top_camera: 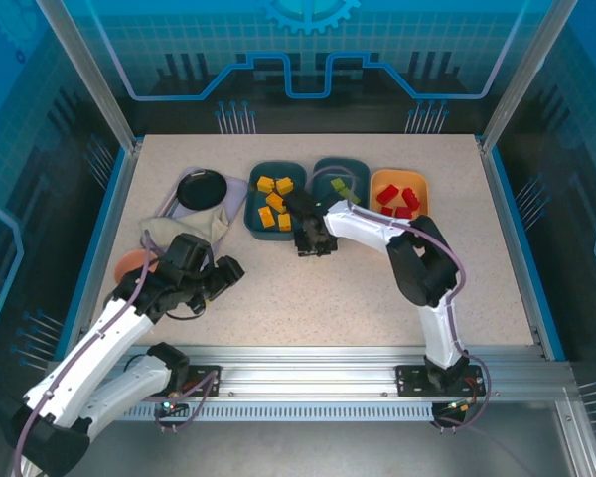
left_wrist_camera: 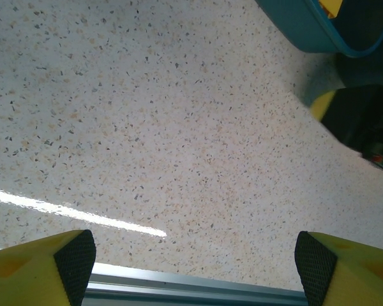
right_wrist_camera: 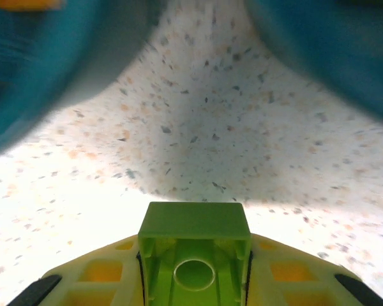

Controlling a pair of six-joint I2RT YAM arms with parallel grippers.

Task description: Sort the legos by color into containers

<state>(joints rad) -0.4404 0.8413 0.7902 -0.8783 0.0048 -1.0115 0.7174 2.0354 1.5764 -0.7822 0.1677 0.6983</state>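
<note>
Green brick [right_wrist_camera: 195, 252]: clamped in right gripper [top_camera: 311, 241].
Left gripper [left_wrist_camera: 195, 261]: open, empty.
Progress: other bricks [top_camera: 275, 204] sorted into trays [top_camera: 253, 217]; seemingly only this one left.

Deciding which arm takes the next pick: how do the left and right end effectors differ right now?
The left end effector stands wide open and empty; the right end effector is closed on a green lego. The left one hovers over bare table on the left side; the right one points between the yellow-lego tray and the green-lego tray. Both have yellow fingers with black pads.
</note>
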